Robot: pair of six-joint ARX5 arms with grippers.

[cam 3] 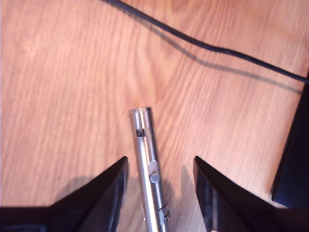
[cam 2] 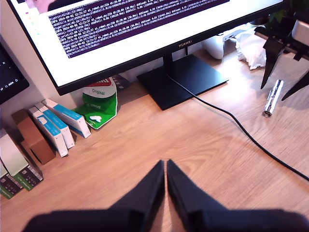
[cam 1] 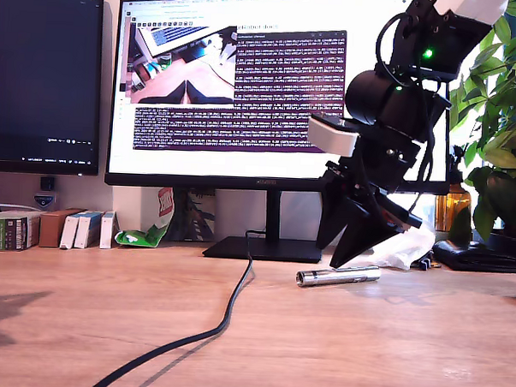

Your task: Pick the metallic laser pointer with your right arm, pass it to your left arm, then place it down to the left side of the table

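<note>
A wood-grain table (cam 1: 81, 323) runs beneath two monitors — a dark one at the exterior view's left, a wide Huawei monitor (cam 1: 245, 90) at centre. Small boxes (cam 1: 77, 228) and a green-and-white pouch (cam 1: 145, 231) sit along the back edge, at about ten o'clock from the table's middle. A black cable (cam 1: 227, 312) trails from the monitor stand toward the front. The first gripper (cam 2: 165, 171) hangs above bare wood, its jaws closed together, nothing between them. At about two o'clock lies the metallic laser pointer (cam 1: 338, 277), flat on the table. The second gripper (cam 3: 159, 166) stands over it — jaws open, one finger on either side, neither touching it. A leafy plant (cam 1: 501, 110) fills the exterior view's right edge.
</note>
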